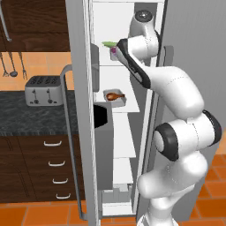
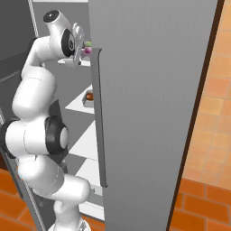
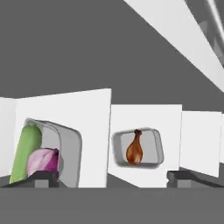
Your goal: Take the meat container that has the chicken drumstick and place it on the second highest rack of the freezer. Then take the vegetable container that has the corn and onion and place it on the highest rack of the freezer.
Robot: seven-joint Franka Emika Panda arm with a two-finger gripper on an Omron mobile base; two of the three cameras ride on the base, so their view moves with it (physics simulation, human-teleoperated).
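Tool: my tool (image 3: 111,178) stood nearest the lens in the hand view, its two dark tips low in the frame and wide apart, released and holding nothing.
Vegetable container: the vegetable container (image 3: 65,151) sat at lower left of the hand view, just behind the left tip, carrying the corn (image 3: 26,151) and the onion (image 3: 43,161); I could not tell whether the tip touched its rim.
Its shelf: in the left base view that tray showed at upper centre on the highest rack (image 1: 105,65), partly hidden by my arm, the green husk poking out to the left.
Meat container: the meat container (image 3: 154,148) lay at centre right of the hand view with the chicken drumstick (image 3: 134,148) inside, well apart from both tips.
Its shelf: in the left base view it rested at mid-frame on the second highest rack (image 1: 131,108), one shelf under the vegetable tray.
Freezer: the freezer (image 2: 149,113) stood with its door swung open, at the left of the right base view.
Bench: a toaster (image 1: 43,90) sat on the bench (image 1: 26,117) at left of the left base view, uninvolved.
Progress: I judged both placements done, each tray on its named shelf.
Remaining: what I judged left was only to draw the arm clear of the shelves without nudging the upper tray.
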